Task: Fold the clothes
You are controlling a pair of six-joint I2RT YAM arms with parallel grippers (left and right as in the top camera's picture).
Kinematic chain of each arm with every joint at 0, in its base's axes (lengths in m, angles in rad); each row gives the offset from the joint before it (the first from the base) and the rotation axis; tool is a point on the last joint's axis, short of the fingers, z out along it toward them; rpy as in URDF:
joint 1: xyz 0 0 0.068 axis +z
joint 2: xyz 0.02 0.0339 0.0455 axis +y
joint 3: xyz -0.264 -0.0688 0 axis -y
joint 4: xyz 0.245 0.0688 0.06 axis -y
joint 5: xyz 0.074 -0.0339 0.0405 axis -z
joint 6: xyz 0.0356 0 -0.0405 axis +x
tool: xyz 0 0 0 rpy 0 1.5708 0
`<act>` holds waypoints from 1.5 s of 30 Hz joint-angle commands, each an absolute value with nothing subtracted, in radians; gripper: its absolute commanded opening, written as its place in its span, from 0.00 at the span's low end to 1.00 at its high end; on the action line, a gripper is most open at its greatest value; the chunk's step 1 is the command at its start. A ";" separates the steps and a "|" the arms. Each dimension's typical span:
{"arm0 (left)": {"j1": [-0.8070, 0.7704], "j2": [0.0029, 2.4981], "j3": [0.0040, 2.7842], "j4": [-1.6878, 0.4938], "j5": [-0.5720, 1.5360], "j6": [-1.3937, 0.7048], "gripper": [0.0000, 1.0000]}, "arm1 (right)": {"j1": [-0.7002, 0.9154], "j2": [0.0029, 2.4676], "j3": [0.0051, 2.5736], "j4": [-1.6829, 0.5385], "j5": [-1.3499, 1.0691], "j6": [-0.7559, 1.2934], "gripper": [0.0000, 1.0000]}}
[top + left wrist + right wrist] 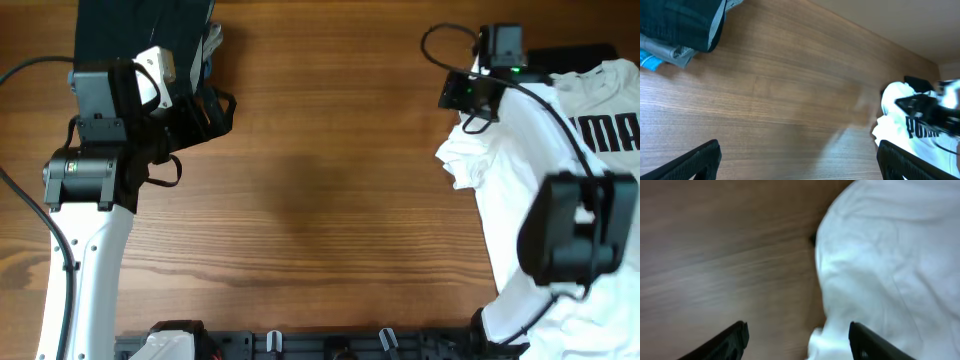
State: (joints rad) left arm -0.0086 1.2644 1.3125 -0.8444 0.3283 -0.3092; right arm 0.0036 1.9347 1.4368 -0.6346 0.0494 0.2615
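Note:
The white T-shirt (530, 170) lies crumpled at the right side of the wooden table, with black "PUMA" lettering (612, 132) showing. It also shows in the left wrist view (900, 107) and the right wrist view (890, 255). My right gripper (468, 100) hovers over the shirt's far left edge. In the right wrist view it (800, 340) is open, with the shirt's edge between and beside the fingers, nothing gripped. My left gripper (215, 110) is at the far left of the table, away from the shirt. In the left wrist view it (800, 162) is open wide and empty.
A pile of dark folded clothes (150, 25) lies at the back left by my left gripper, and also shows in the left wrist view (680, 20). Bare wooden table (330, 190) spans the middle. A black rail (330, 345) runs along the front edge.

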 commanded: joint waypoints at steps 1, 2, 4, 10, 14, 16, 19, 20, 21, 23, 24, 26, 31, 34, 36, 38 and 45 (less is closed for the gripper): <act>-0.009 1.269 1.335 -0.842 0.304 -0.292 1.00 | -0.001 2.020 1.447 -0.617 0.139 0.273 0.68; -0.009 1.277 1.335 -0.842 0.294 -0.292 1.00 | -0.001 2.035 1.446 -0.635 0.140 0.289 0.65; -0.009 1.298 1.335 -0.843 0.294 -0.292 1.00 | -0.001 2.056 1.446 -0.658 0.135 0.319 0.53; -0.009 1.339 1.335 -0.850 0.295 -0.292 1.00 | -0.002 2.071 1.446 -0.696 0.138 0.345 0.57; -0.009 1.339 1.335 -0.881 0.295 -0.292 1.00 | -0.002 2.080 1.445 -0.699 0.191 0.342 0.18; -0.009 1.339 1.335 -0.885 0.295 -0.293 1.00 | -0.002 2.068 1.454 -0.722 0.192 0.341 0.04; -0.009 1.339 1.335 -0.887 0.295 -0.292 1.00 | -0.009 1.975 1.509 -0.799 0.192 0.339 0.04; -0.009 1.339 1.335 -0.883 0.295 -0.292 1.00 | -0.012 1.926 1.534 -0.813 0.191 0.324 0.04; -0.009 1.339 1.335 -0.876 0.290 -0.292 1.00 | -0.013 1.870 1.558 -0.810 0.164 0.286 0.04; -0.009 1.341 1.335 -0.871 0.239 -0.292 1.00 | -0.007 1.776 1.599 -0.810 -0.048 0.126 0.04; -0.008 1.341 1.335 -0.872 0.220 -0.292 1.00 | 0.005 1.733 1.612 -0.812 -0.134 0.072 0.04; -0.008 1.338 1.335 -0.897 0.186 -0.292 1.00 | 0.057 1.655 1.617 -0.822 -0.231 0.054 0.04; 0.079 1.271 1.345 -0.883 0.091 -0.293 1.00 | 0.527 1.624 1.616 -1.009 -0.442 0.002 0.04; 0.141 1.221 1.345 -0.848 0.092 -0.293 1.00 | 0.836 1.631 1.615 -1.048 -0.371 -0.022 0.22; 0.148 1.201 1.345 -0.822 0.097 -0.292 1.00 | 0.924 1.624 1.616 -1.047 -0.213 0.024 0.36; 0.148 1.199 1.345 -0.804 0.157 -0.292 1.00 | 0.899 1.600 1.629 -1.059 -0.131 0.058 0.40; -0.075 1.339 1.345 -0.812 0.265 -0.126 0.99 | 0.443 1.401 1.674 -1.058 -0.001 0.345 0.70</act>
